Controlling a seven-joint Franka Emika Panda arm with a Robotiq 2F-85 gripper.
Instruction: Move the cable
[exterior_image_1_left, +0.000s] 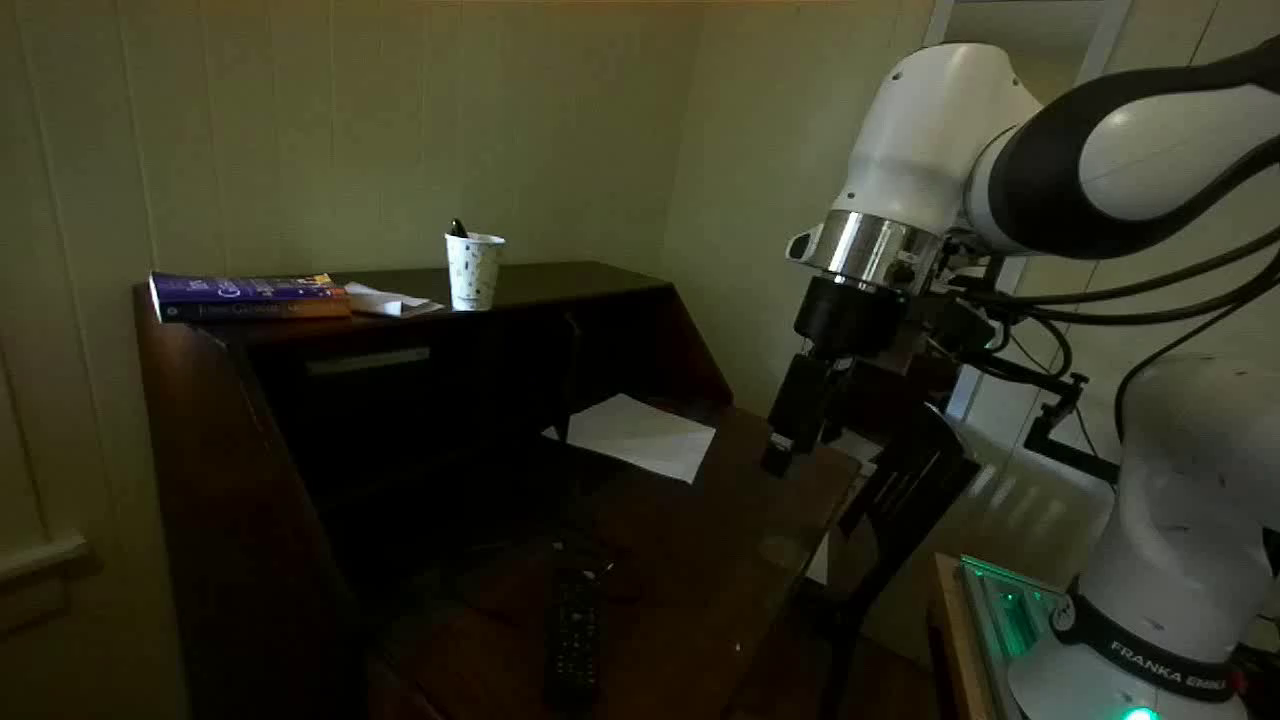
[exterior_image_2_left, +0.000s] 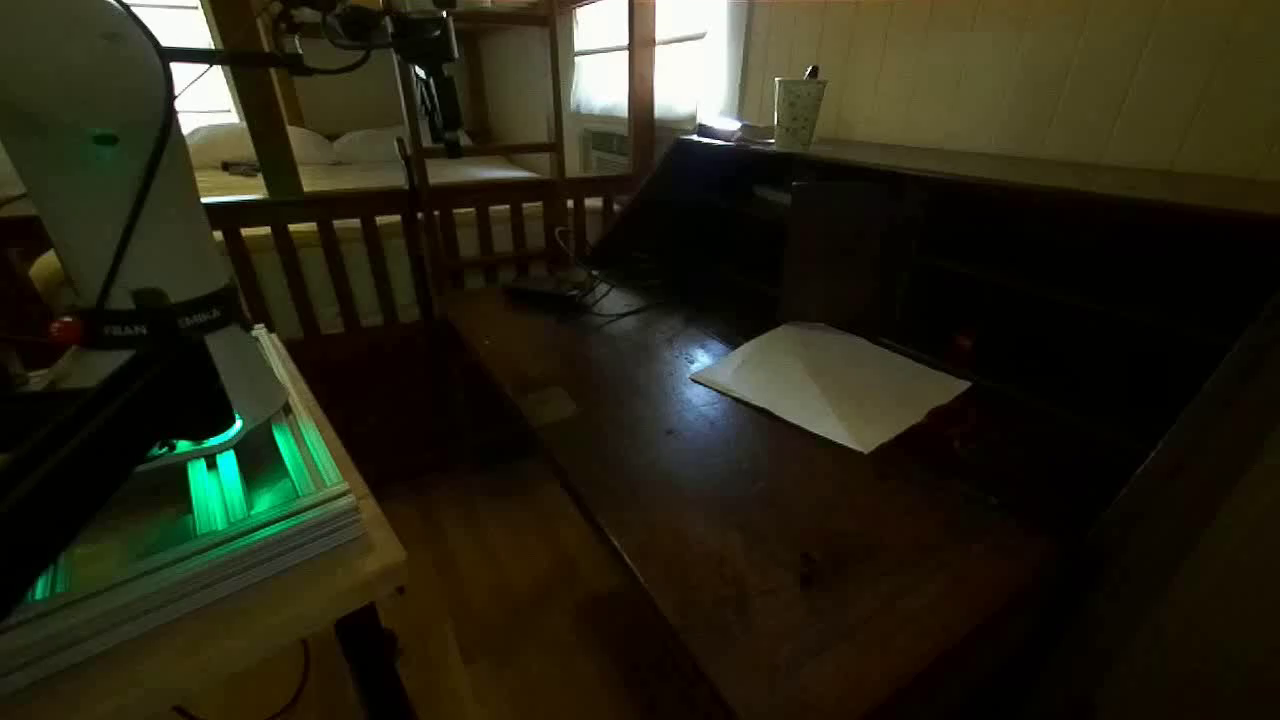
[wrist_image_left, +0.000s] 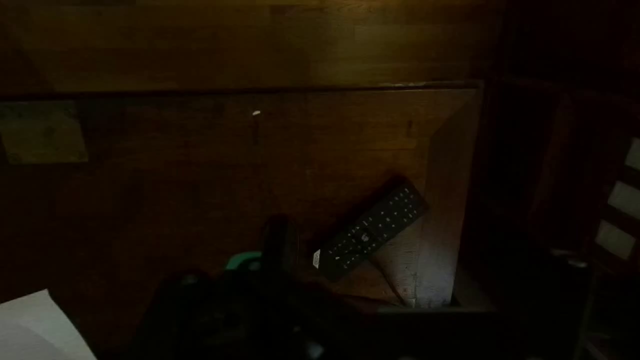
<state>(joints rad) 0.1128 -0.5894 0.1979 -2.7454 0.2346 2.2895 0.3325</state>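
Note:
The thin dark cable (exterior_image_2_left: 628, 314) lies in loose loops on the desk (exterior_image_2_left: 660, 490) beside and behind a black remote. In the wrist view a stretch of the cable (wrist_image_left: 389, 281) runs from the remote's edge toward the dark lower part of the picture. In an exterior view the cable is almost lost in shadow, with small light bits (exterior_image_1_left: 602, 572) near the remote. My gripper (exterior_image_1_left: 805, 450) hangs above the desk, well apart from the cable, pointing down with its two fingers apart and nothing between them. In the wrist view one finger (wrist_image_left: 280, 240) shows as a dark blurred shape.
The black remote (wrist_image_left: 375, 227) lies at the cable. A white paper sheet (exterior_image_2_left: 830, 385) lies on the desk. A cup (exterior_image_1_left: 474, 272), books (exterior_image_1_left: 250, 298) and folded paper (exterior_image_1_left: 390, 300) sit on the upper shelf. A dark chair (exterior_image_1_left: 910, 480) stands beside the desk.

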